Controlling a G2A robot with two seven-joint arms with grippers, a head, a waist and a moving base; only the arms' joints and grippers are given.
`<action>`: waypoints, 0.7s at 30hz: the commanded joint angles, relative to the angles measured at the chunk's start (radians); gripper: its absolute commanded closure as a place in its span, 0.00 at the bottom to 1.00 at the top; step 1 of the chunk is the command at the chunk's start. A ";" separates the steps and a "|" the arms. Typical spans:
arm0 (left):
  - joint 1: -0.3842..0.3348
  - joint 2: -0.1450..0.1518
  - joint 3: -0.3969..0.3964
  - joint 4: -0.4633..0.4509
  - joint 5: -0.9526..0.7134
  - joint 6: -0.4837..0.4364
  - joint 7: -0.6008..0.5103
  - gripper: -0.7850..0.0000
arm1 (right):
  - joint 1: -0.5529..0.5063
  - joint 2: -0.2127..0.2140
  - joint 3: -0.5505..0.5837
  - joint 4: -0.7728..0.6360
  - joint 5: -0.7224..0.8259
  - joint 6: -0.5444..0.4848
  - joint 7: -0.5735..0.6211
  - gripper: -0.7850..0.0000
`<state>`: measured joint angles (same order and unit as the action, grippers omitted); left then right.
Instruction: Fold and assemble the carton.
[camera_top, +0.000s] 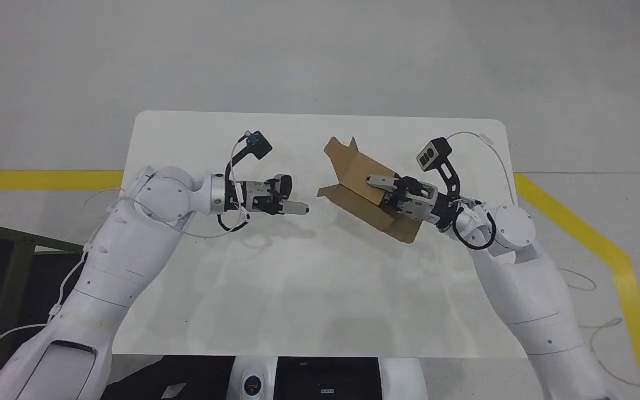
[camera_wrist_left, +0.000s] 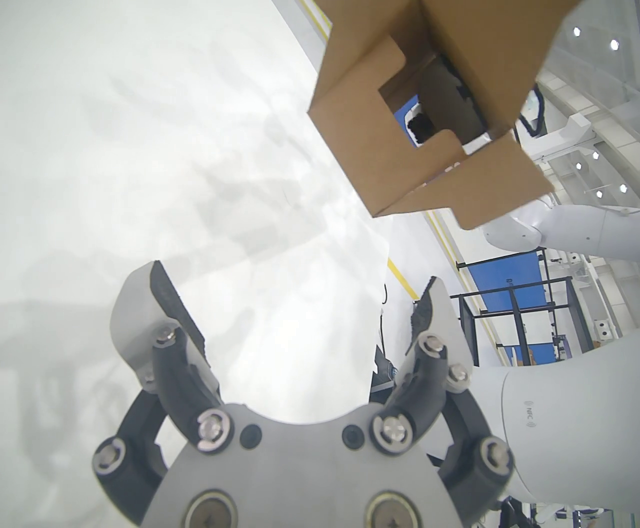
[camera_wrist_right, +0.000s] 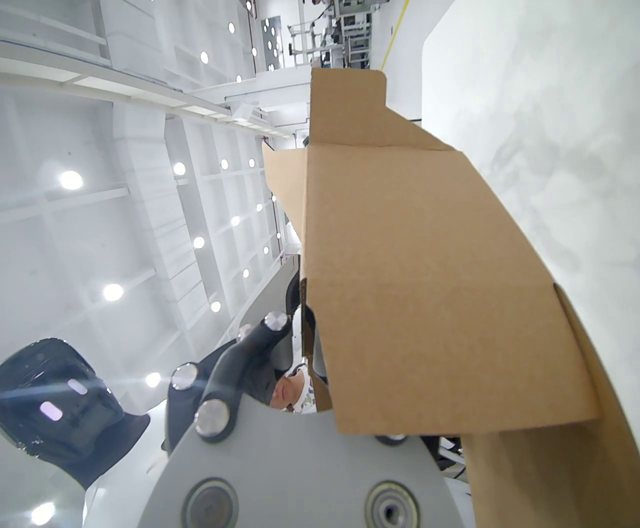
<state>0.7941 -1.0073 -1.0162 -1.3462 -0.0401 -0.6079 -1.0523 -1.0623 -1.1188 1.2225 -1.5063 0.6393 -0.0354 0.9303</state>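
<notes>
— Over the white rectangular table (camera_top: 300, 300), right of its middle, why is that brown cardboard carton (camera_top: 349, 168) held tilted, flaps loose?

— I'd say the right gripper (camera_top: 380, 184) pinches one wall to turn the open end toward the left gripper (camera_wrist_left: 294, 282), which hangs nearby, spread wide and empty.

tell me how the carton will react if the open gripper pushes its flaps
The carton is probably light: the right gripper alone holds it. Its open flaps look thin, so a push from the left gripper likely bends them.
</notes>
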 joint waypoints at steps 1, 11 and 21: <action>-0.002 -0.001 0.002 -0.010 -0.004 0.001 0.001 0.00 | -0.008 0.000 0.000 -0.009 -0.020 0.008 -0.030 1.00; -0.018 -0.008 0.028 -0.011 -0.012 0.004 0.008 0.00 | -0.032 -0.001 -0.007 -0.058 -0.069 0.024 -0.089 1.00; -0.042 -0.014 0.036 0.031 -0.018 0.009 0.023 0.00 | -0.030 -0.004 -0.030 -0.089 -0.077 0.024 -0.040 1.00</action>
<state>0.7532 -1.0212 -0.9798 -1.3193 -0.0570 -0.5981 -1.0298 -1.0938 -1.1221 1.1938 -1.5949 0.5611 -0.0108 0.8845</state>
